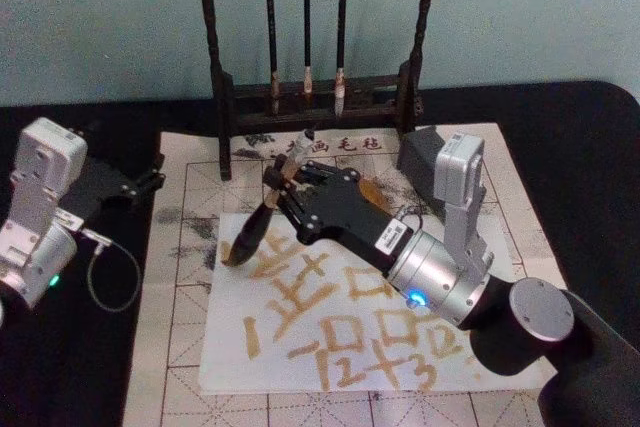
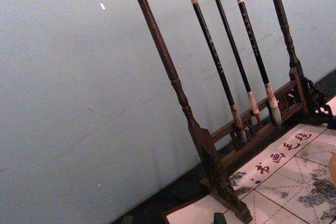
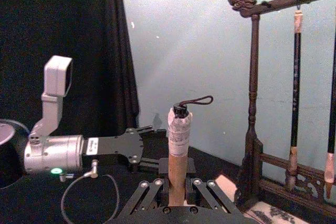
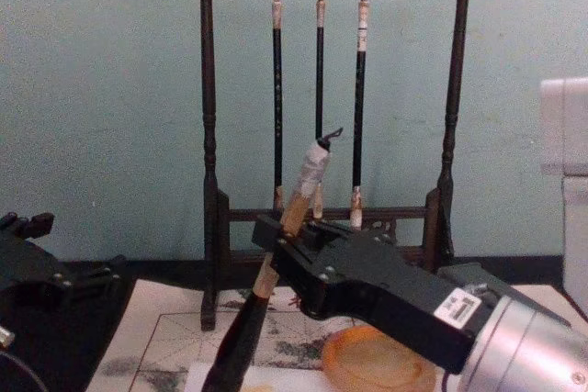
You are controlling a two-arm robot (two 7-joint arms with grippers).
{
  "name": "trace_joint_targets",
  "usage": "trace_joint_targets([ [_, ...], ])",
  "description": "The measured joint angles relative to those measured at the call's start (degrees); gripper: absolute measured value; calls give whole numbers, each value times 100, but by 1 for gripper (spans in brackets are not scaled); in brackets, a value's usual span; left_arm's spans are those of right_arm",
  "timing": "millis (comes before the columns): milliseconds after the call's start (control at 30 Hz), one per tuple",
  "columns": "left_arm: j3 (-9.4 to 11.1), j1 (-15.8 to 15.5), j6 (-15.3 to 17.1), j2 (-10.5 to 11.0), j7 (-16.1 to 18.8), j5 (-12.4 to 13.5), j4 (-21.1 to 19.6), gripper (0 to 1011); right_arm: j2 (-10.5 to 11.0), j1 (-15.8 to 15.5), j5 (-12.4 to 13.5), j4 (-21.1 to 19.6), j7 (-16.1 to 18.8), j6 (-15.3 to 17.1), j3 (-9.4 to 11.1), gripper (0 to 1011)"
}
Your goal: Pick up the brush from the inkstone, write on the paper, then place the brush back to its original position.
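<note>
Above the far left corner of the paper (image 1: 225, 367) we clamp the tilted brush (image 1: 255, 232) in our right gripper (image 1: 285, 187), while left of the paper our left gripper (image 1: 150, 175) idles, open and empty.

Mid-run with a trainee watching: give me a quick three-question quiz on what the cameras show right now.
1. Multiple choice: the right gripper is shut on A) a pencil, B) the brush, C) nothing.
2. True or false: the left gripper rests on the paper.
3. Fill in: ___ thin brushes hang on the rack.
Key: 1 B; 2 false, it hovers off to the left over the dark table; 3 three.
</note>
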Motion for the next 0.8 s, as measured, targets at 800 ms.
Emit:
trace_joint_targets([
  [800,0,0,0,0,0,0,0,1001,355,-242,274,-629,145,101,-81,185],
])
